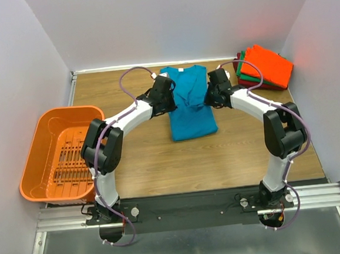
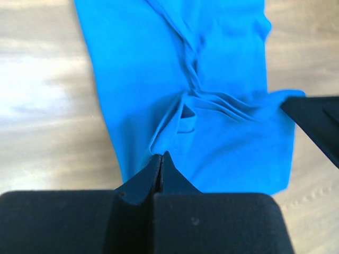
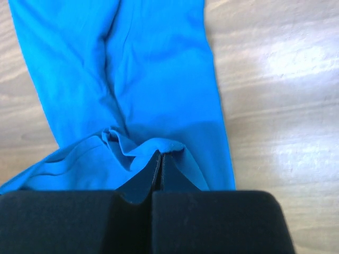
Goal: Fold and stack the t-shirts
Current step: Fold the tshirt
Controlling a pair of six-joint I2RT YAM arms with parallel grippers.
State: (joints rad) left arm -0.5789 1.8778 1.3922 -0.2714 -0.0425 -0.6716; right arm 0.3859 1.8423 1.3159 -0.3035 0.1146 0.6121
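A teal-blue t-shirt (image 1: 190,110) lies in the middle of the table with its white neck label at the far end. Its sides are drawn in towards the centre, with creases running along the middle (image 2: 190,79). My left gripper (image 1: 171,101) is at the shirt's left edge, and in the left wrist view its jaws (image 2: 160,155) are shut on a fold of the cloth. My right gripper (image 1: 213,95) is at the right edge, shut on a bunched hem (image 3: 161,154). A stack of folded orange, green and dark red t-shirts (image 1: 264,66) sits at the far right corner.
An orange plastic slotted basket (image 1: 41,143) hangs over the table's left edge. White walls close in the back and both sides. The wooden tabletop (image 1: 219,158) extends between the shirt and the arm bases.
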